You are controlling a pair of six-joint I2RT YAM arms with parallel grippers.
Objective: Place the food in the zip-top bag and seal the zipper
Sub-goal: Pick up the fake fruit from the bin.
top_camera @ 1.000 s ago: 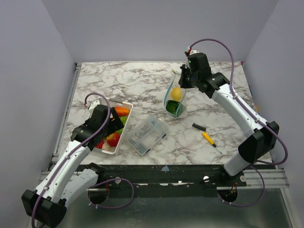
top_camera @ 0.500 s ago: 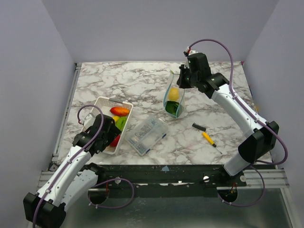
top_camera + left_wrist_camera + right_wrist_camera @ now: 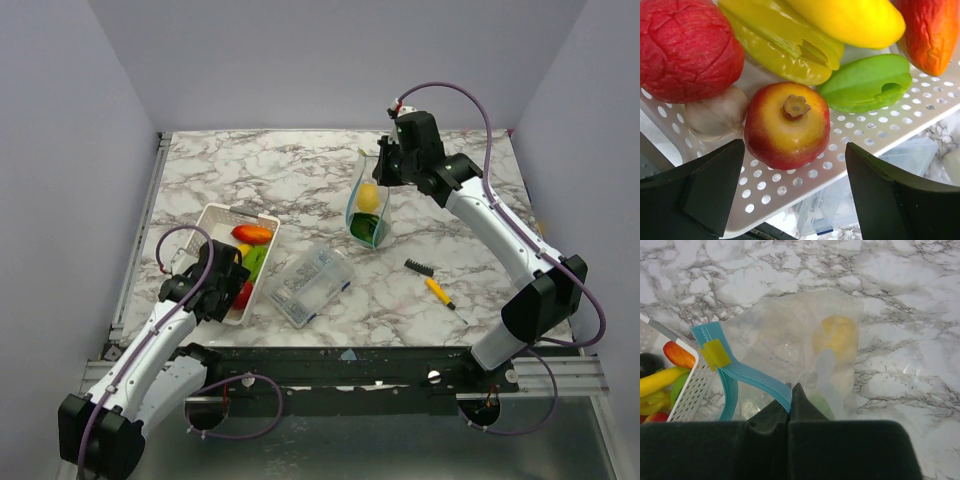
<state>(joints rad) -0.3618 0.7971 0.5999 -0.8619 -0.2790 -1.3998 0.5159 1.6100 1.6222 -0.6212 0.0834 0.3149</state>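
Note:
My right gripper [image 3: 791,399] is shut on the light blue zipper strip [image 3: 747,375] of the clear zip-top bag [image 3: 805,347] and holds its mouth up at the table's back [image 3: 367,205]. A yellow fruit [image 3: 834,335] and a green piece lie inside. My left gripper [image 3: 795,195] is open over the near end of the white tray [image 3: 790,187], its jaws either side of a red-and-yellow apple [image 3: 786,125]. Around it lie a red fruit [image 3: 685,47], a garlic bulb [image 3: 715,115], yellow-green and green pieces [image 3: 867,82], a banana [image 3: 850,17] and an orange-red piece [image 3: 930,30].
A clear rigid box [image 3: 308,284] lies right of the tray [image 3: 225,215]. A small black brush and a screwdriver with a yellow handle [image 3: 430,282] lie right of the box. Grey walls close the table's left, back and right.
My left arm has drawn back toward the near end of the tray and lowered over the apple. My right gripper has held the bag still.

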